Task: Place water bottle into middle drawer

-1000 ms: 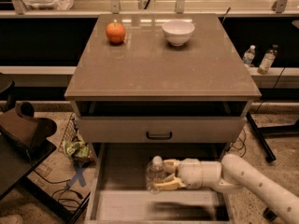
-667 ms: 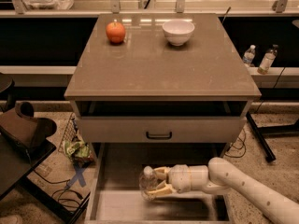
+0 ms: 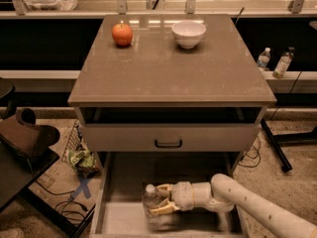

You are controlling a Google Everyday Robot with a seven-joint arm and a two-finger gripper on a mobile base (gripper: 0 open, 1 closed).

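The water bottle [image 3: 151,201], clear with a white cap, stands upright inside the middle drawer [image 3: 125,178], the open tray with a brown floor below the grey drawer front. My gripper [image 3: 159,199] reaches in from the right, low in the drawer, with its yellowish fingers [image 3: 164,208] around the bottle's right side. My pale arm [image 3: 247,205] runs off to the lower right.
The grey drawer front with a black handle [image 3: 168,143] sits just above my arm. On the cabinet top are an apple [image 3: 122,33] and a white bowl [image 3: 188,33]. Two small bottles [image 3: 273,62] stand on a ledge at the right. A dark chair [image 3: 25,143] is at the left.
My gripper and the bottle have moved left inside the open drawer. The bottle has stayed upright in the fingers.
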